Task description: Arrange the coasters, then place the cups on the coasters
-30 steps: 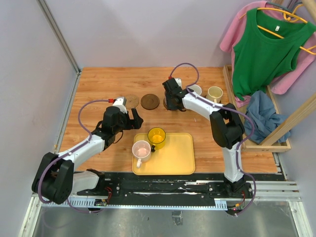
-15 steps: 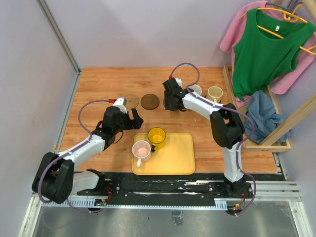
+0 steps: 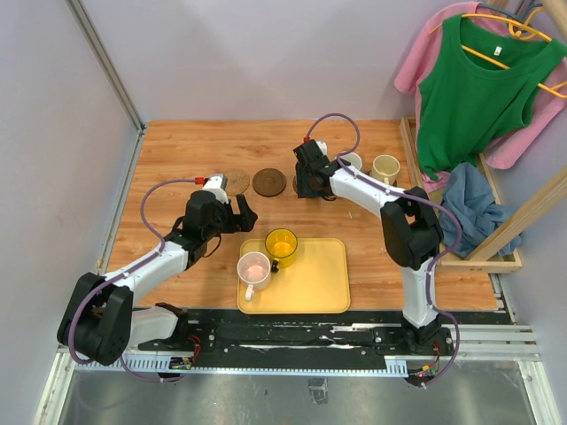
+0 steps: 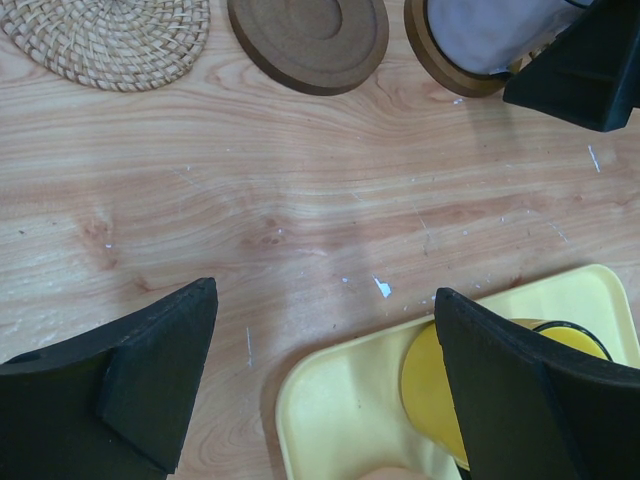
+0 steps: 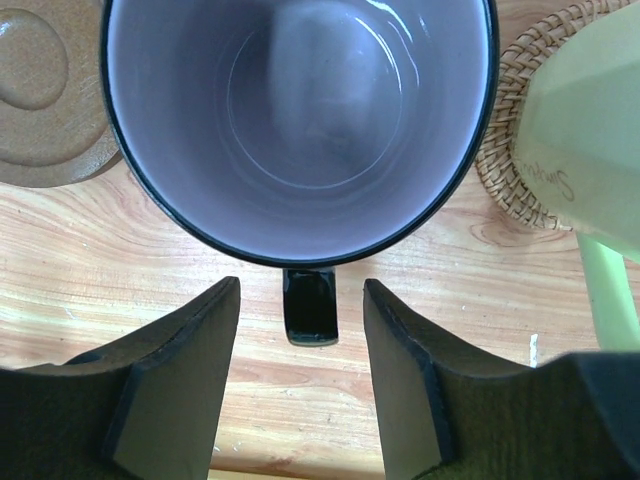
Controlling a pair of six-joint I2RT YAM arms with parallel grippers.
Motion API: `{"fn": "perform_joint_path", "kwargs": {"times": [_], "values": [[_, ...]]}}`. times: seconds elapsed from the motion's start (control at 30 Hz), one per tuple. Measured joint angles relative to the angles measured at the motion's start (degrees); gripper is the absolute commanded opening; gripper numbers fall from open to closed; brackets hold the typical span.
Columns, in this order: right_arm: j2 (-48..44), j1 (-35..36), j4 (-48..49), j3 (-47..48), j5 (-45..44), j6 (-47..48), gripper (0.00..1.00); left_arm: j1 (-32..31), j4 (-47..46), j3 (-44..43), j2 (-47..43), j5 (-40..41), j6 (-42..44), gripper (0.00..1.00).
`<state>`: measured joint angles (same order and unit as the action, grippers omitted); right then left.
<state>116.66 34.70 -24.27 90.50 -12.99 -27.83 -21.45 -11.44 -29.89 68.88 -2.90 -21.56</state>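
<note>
Toward the near edge of the bench (image 3: 177,150), the pink cup (image 3: 254,268) and yellow cup (image 3: 282,243) sit close together in the tray (image 3: 323,283), so the left fingers (image 4: 150,370), spread just beyond it, could knock one while reaching for the other. Farther back, the right fingers (image 5: 170,380) stand spread either side of the handle (image 5: 309,305) of the grey-purple cup (image 5: 300,120) without touching it. A crooked retreat could hook the handle and drag the cup off its dark coaster (image 4: 425,50). Since a second ago, only the right arm (image 3: 407,230) has edged slightly toward the right edge.

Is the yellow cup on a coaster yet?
No, the yellow cup stands on the yellow tray, beside the pink cup.
</note>
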Motion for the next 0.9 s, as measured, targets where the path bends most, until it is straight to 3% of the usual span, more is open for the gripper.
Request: {"fn": "perform_joint_path", "kwargs": {"times": [0.57, 0.9], "values": [[-0.3, 1.3, 0.0, -0.2, 0.6, -0.3, 0.53, 0.0, 0.1, 0.0, -1.4, 0.0, -0.6, 0.93], [-3.1, 1.7, -0.1, -3.8, 0.3, -0.9, 0.66, 0.0, 1.3, 0.0, -2.7, -1.2, -0.5, 0.94]]}}
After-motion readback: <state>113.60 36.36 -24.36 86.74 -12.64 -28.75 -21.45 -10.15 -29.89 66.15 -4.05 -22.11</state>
